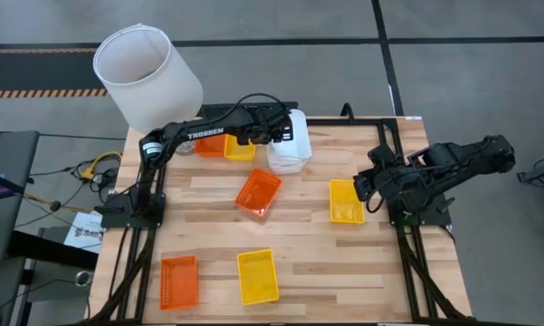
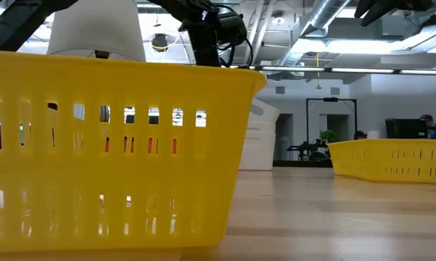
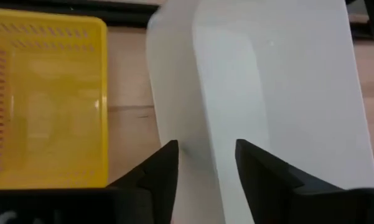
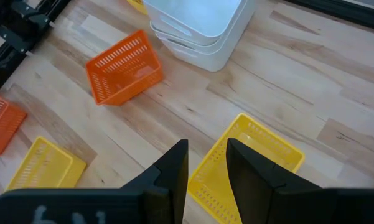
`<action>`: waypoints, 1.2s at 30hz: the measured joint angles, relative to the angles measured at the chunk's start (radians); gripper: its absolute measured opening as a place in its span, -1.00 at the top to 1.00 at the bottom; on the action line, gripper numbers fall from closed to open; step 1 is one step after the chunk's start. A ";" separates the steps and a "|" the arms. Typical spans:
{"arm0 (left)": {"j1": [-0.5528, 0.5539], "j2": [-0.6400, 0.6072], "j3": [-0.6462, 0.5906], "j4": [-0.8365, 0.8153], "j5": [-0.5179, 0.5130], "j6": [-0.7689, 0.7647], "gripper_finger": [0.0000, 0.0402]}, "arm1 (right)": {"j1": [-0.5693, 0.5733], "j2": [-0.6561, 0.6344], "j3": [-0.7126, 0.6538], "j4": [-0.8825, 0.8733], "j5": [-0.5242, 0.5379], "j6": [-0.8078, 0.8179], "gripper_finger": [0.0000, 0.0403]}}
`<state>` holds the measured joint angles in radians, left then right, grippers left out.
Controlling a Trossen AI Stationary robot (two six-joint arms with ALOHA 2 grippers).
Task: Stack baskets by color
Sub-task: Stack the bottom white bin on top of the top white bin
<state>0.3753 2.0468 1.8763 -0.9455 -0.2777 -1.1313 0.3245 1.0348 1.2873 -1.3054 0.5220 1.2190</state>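
A stack of white baskets (image 1: 290, 149) (image 4: 196, 25) stands at the table's far middle. My left gripper (image 1: 279, 134) (image 3: 205, 163) is above it, open, with one finger outside and one inside the top basket's wall. Beside the stack sit a yellow basket (image 1: 240, 148) (image 3: 46, 99) and an orange basket (image 1: 210, 145). Another orange basket (image 1: 258, 193) (image 4: 124, 68) stands upright, turned at an angle, at the middle. A yellow basket (image 1: 346, 201) (image 4: 249, 162) rests flat at the right, below my right gripper (image 1: 362, 186) (image 4: 207, 163), which is slightly open and holds nothing. My left gripper comes from above, slanting down, with the rim of the top white basket's wall (image 3: 205, 134) running between its fingers. Whether either finger touches the wall, I cannot tell. The basket rests nested on the stack.
An orange basket (image 1: 178, 281) and a yellow basket (image 1: 257, 276) (image 2: 109, 145) lie near the table's front edge. A big white lampshade (image 1: 145, 72) stands off the far left corner. Bare wood lies between the middle and the front baskets.
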 joint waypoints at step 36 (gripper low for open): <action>0.014 0.008 -0.009 0.021 0.029 0.071 0.97 | 0.000 0.000 0.000 0.004 0.001 0.004 0.35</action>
<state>0.3889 2.0548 1.8671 -0.9249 -0.2489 -1.0603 0.3246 1.0344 1.2873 -1.3018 0.5232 1.2232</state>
